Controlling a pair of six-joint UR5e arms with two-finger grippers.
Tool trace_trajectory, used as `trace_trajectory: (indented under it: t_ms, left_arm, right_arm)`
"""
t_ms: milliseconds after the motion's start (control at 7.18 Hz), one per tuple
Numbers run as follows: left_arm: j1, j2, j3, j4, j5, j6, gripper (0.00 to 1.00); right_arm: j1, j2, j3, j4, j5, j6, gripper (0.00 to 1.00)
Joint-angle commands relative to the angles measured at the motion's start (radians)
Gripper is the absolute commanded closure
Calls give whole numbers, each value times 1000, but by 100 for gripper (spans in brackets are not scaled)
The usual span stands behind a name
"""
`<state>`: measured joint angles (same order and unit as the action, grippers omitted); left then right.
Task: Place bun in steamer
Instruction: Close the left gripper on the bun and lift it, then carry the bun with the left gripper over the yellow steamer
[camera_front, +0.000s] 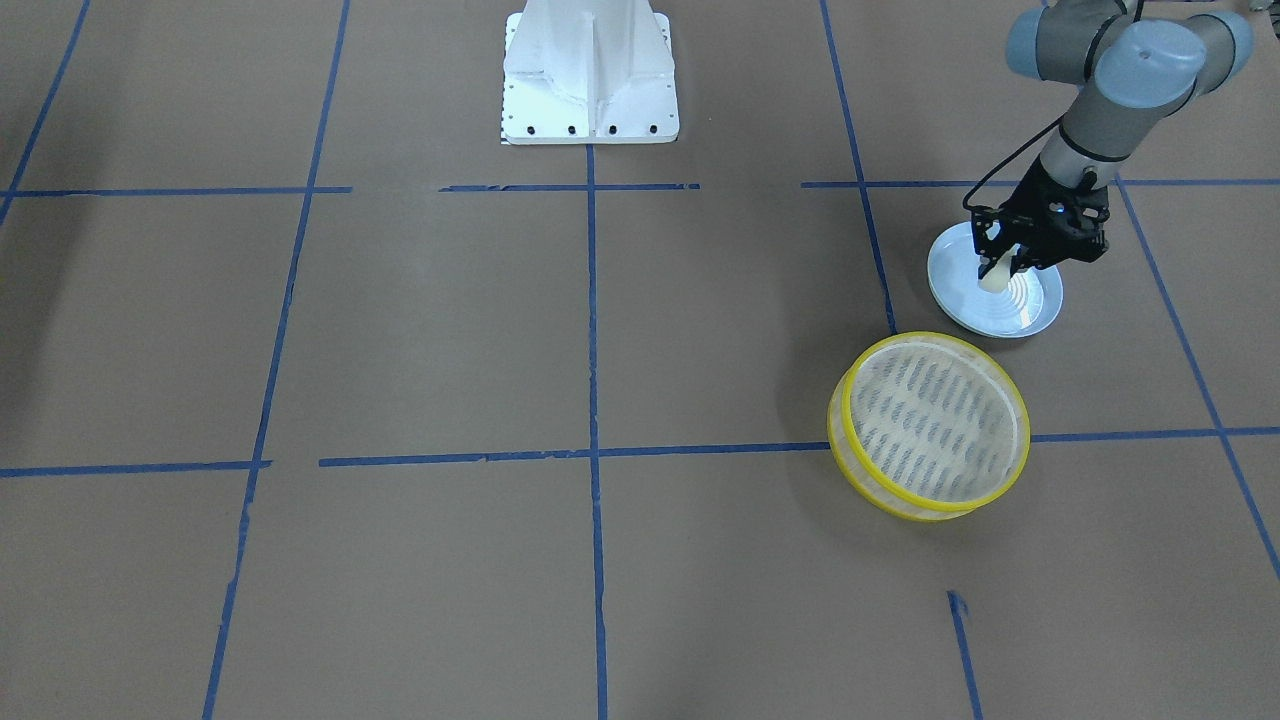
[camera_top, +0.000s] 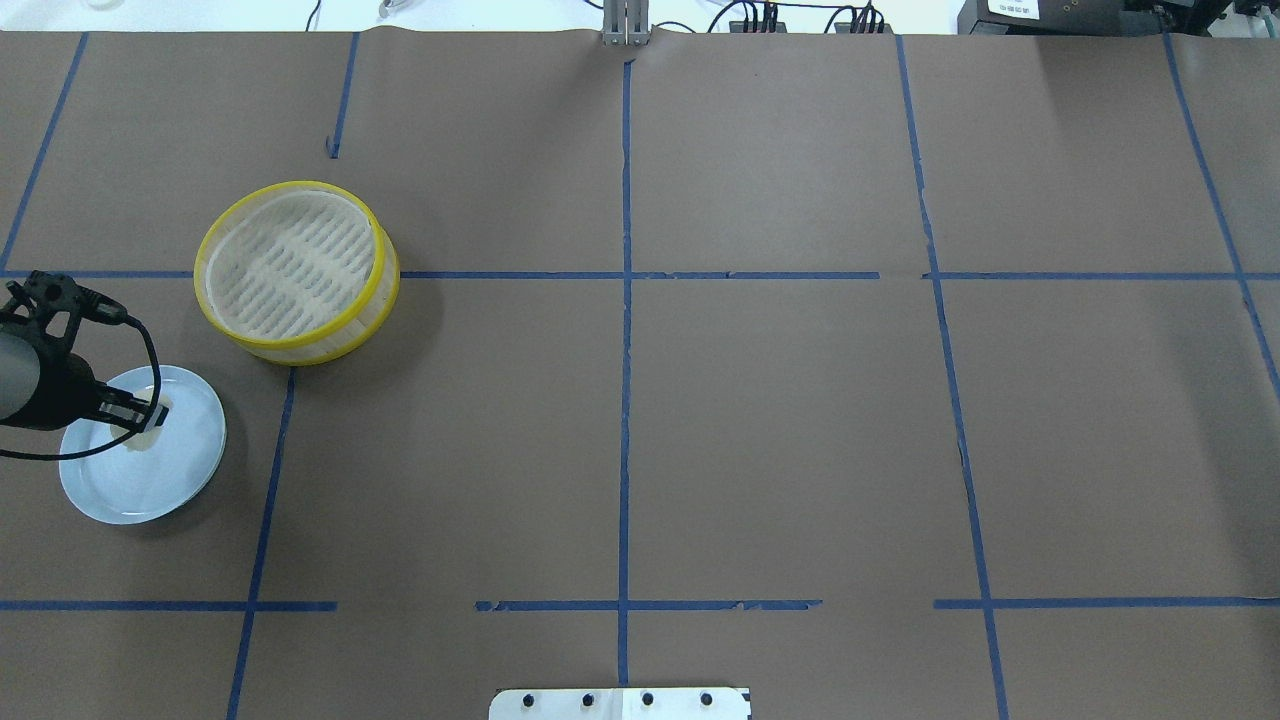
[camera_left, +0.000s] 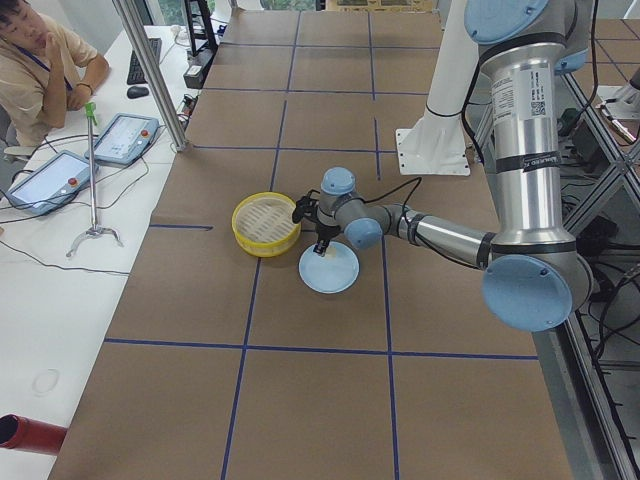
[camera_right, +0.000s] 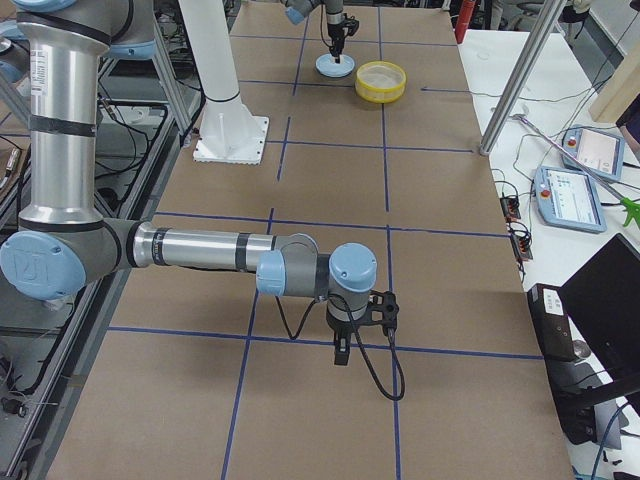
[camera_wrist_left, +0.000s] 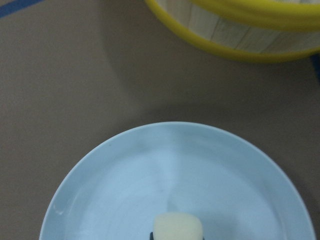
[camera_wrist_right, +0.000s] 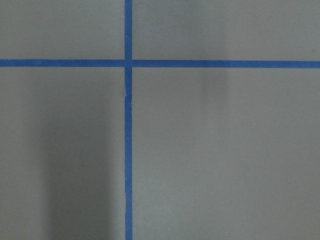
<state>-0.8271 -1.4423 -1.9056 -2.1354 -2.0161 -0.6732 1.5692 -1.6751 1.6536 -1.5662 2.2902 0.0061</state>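
The cream-white bun (camera_front: 993, 281) sits between the fingers of my left gripper (camera_front: 1000, 272), right over the light-blue plate (camera_front: 1022, 312). The gripper is shut on the bun; I cannot tell whether the bun still touches the plate. In the left wrist view the bun (camera_wrist_left: 177, 227) shows at the bottom edge above the plate (camera_wrist_left: 175, 165). The steamer (camera_front: 868, 490), with yellow rims, stands empty just beyond the plate (camera_top: 130, 490) in the overhead view, and its wall (camera_wrist_left: 235, 30) shows in the left wrist view. My right gripper (camera_right: 341, 352) hangs low over bare table far away; it is open.
The white robot base (camera_front: 590, 80) stands at the table's middle edge. An operator (camera_left: 40, 60) sits beside tablets (camera_left: 120, 135) on a side table past the steamer. Blue tape lines cross the brown table.
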Motion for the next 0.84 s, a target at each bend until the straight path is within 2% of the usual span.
trace_trajectory:
  t_ms: [0, 139, 278, 696]
  left_arm:
    - [-174, -157, -3, 149, -102, -5, 66]
    - [-176, -299, 67, 270, -101, -56, 66]
    - [-175, -407, 160, 320, -99, -116, 67]
    - [-77, -501, 328, 298, -98, -244, 66]
  right_arm:
    - [0, 0, 0, 0, 0, 0, 0]
    - [0, 0, 0, 0, 0, 0, 0]
    - [0, 0, 0, 0, 0, 0, 0]
    - [0, 0, 0, 0, 0, 0, 0]
